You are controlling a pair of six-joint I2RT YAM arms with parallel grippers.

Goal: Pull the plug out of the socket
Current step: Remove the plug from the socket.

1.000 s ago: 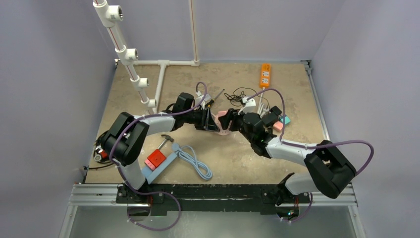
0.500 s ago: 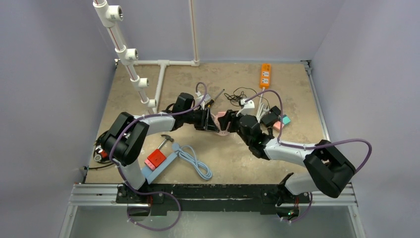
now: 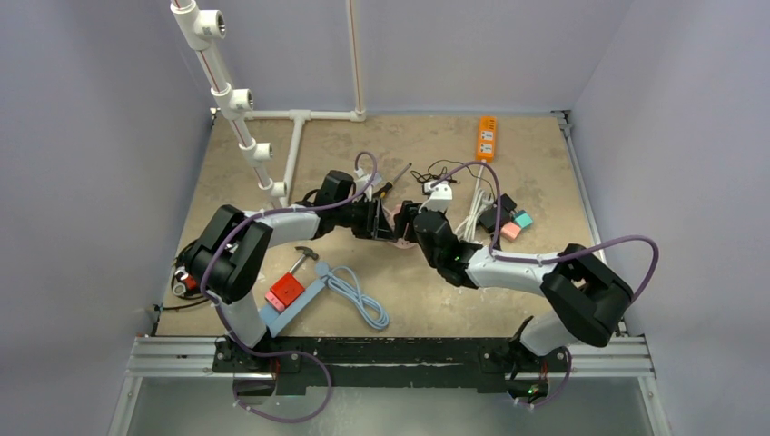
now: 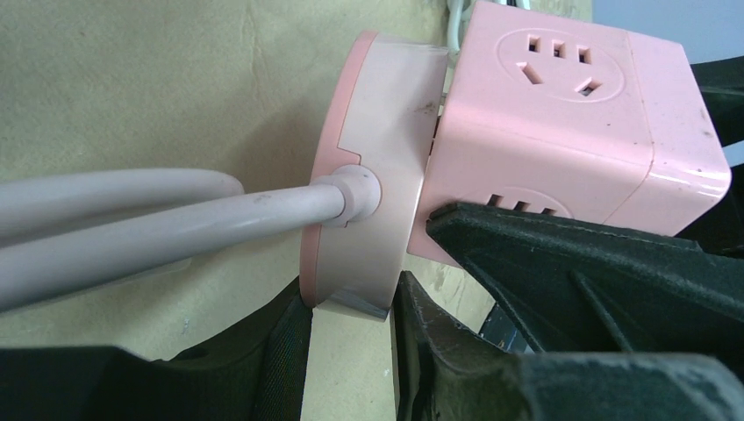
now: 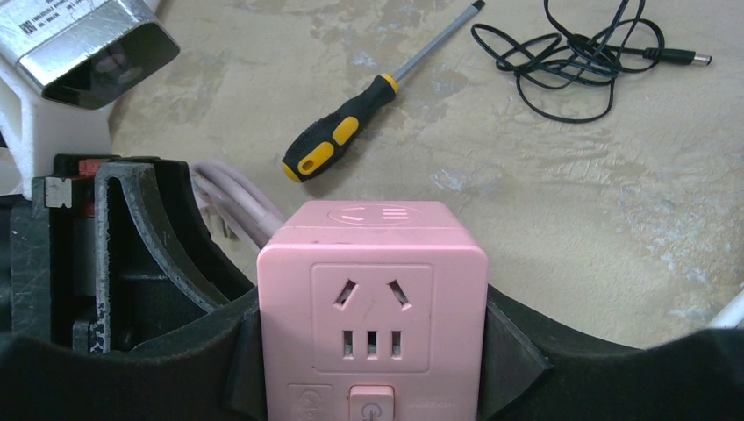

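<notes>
On the left, left gripper: clamped across the thin rim of the plug, with one black finger on each side of the disc's edge.
plug: a round pink disc at table centre between the two arms. Its cord leaves from the rim. The front lies against the socket with only a thin seam showing, so I judge it still seated.
socket: a pink cube with outlets on the faces that show.
right gripper: closed on the socket's two opposite side faces, fingers lying flat against them.
step in hand: the separating pull, since both grips look set.
pull line: draw the plug straight back off the cube's face along the pins. The right arm should only brace. Any twist or tilt would likely bind the pins.
grip risk: the rim hold is shallow, so build force smoothly. If the disc creeps, re-seat the fingers deeper.
cord care: it loops close to the left fingers, so leave it slack and do not haul on it.
on the right, clearance: the screwdriver and black cable lie on the table beyond the socket, apart from it. Keep the brace short.
</notes>
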